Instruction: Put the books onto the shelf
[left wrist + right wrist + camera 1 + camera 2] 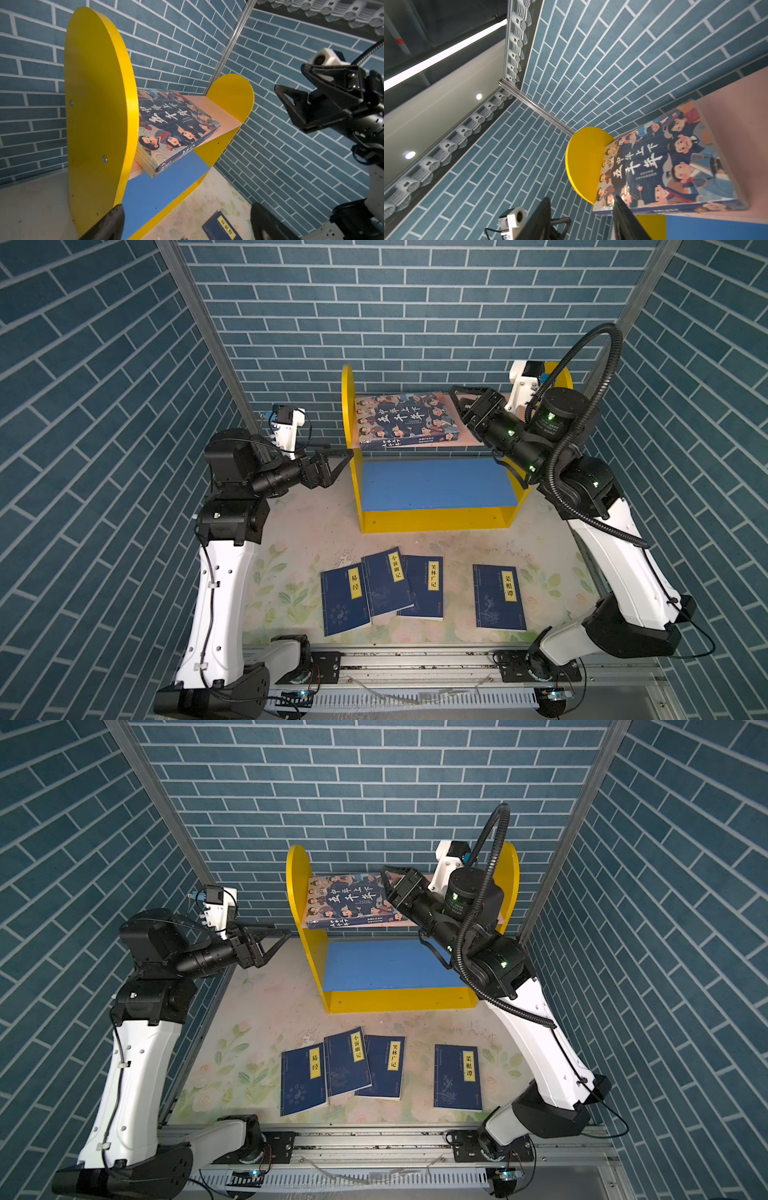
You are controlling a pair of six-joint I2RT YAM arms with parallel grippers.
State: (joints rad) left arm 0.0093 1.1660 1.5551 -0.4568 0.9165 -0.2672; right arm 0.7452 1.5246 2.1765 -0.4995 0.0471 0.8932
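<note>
Closest to my base, four thin books lie flat on the table [299, 539]. Three crowd together: the tilted navy book [386, 583] overlaps the edge of the leftmost navy book [345, 601] on one side and of the third navy book [424, 587] on the other. The lone navy book [498, 597] sits apart to their right, with all four of its edges exposed and bare table around it. A narrow strip of open table runs between these books and the shelf [432, 518].

My left gripper [340, 448] hangs at the shelf's left side, fingers spread wide and holding nothing. One tip is right at the front edge of the left side panel [95, 104]; I cannot tell whether it touches.

The blue lower board [436, 485] shows its whole face. Above it, the large book [409, 418] lies flat on the pink upper board [737, 128], pushed against the left side panel. Its near corner juts past the board's front edge. A strip of pink stays open between the book and the right side panel [230, 95].

My right gripper [456, 400] hovers in the air above the large book's right end, clear of it. Its fingers are parted with nothing between them.

Behind the shelf stands the brick wall [415, 323].
</note>
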